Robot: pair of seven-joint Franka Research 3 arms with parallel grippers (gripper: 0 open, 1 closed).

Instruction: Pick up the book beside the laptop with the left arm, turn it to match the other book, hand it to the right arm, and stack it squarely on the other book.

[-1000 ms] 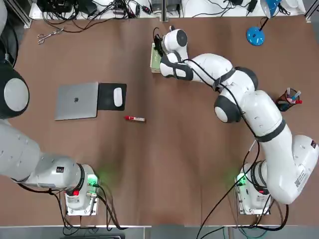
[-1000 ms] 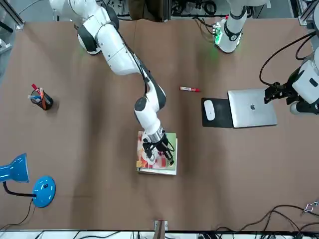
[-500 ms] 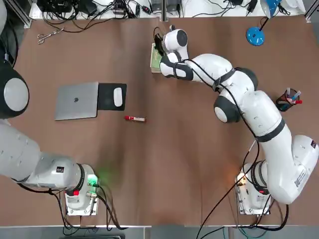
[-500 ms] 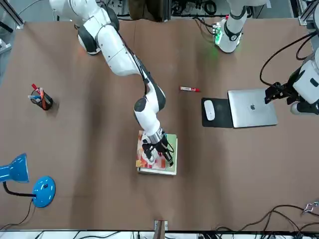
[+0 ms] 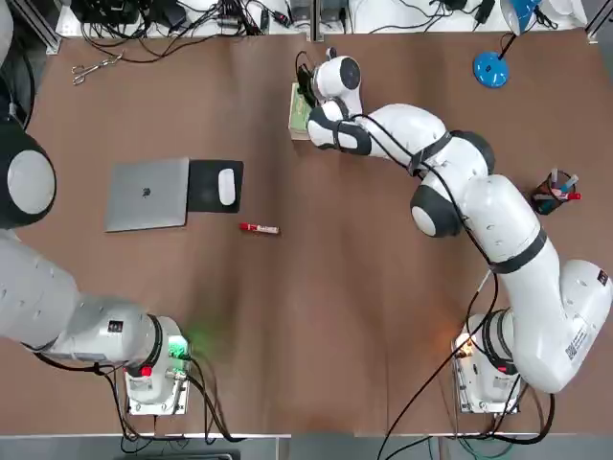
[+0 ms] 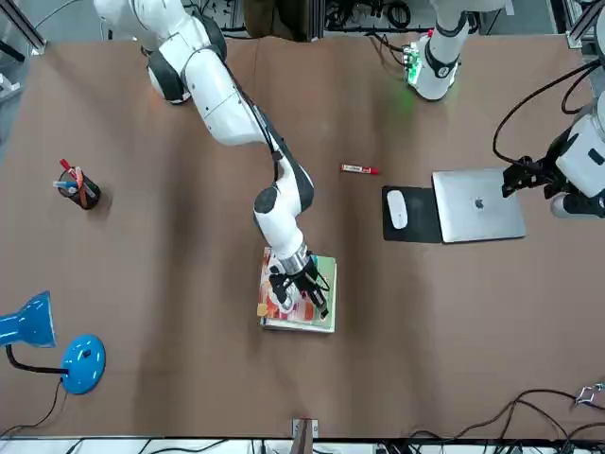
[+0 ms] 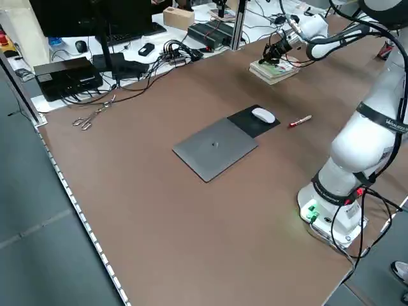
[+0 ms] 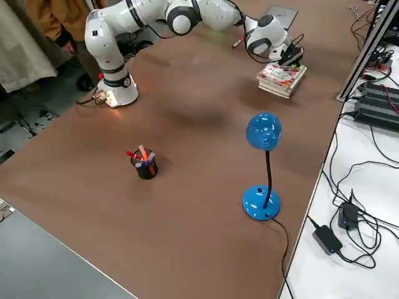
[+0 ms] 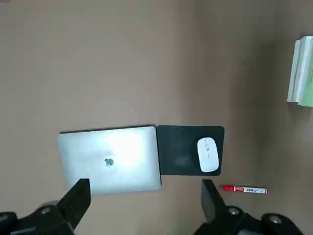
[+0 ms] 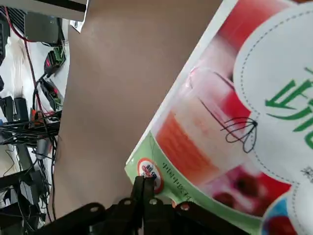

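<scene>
The book (image 6: 310,293), floral cover up with its green band showing, lies flat on the other book (image 7: 273,75) at the far edge of the desk (image 5: 335,316), well apart from the laptop (image 5: 147,194). The right hand (image 6: 295,284) rests on the book's cover, fingers pressed together at its green edge. The left hand (image 9: 142,205) hangs spread wide above the laptop, which lies just beside a black mouse pad (image 5: 213,185) carrying a white mouse (image 5: 227,186); a red marker (image 5: 259,228) lies near the pad.

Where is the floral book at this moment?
In the front view, the floral book lies on the white book, below picture centre, under the right pincer.
</scene>
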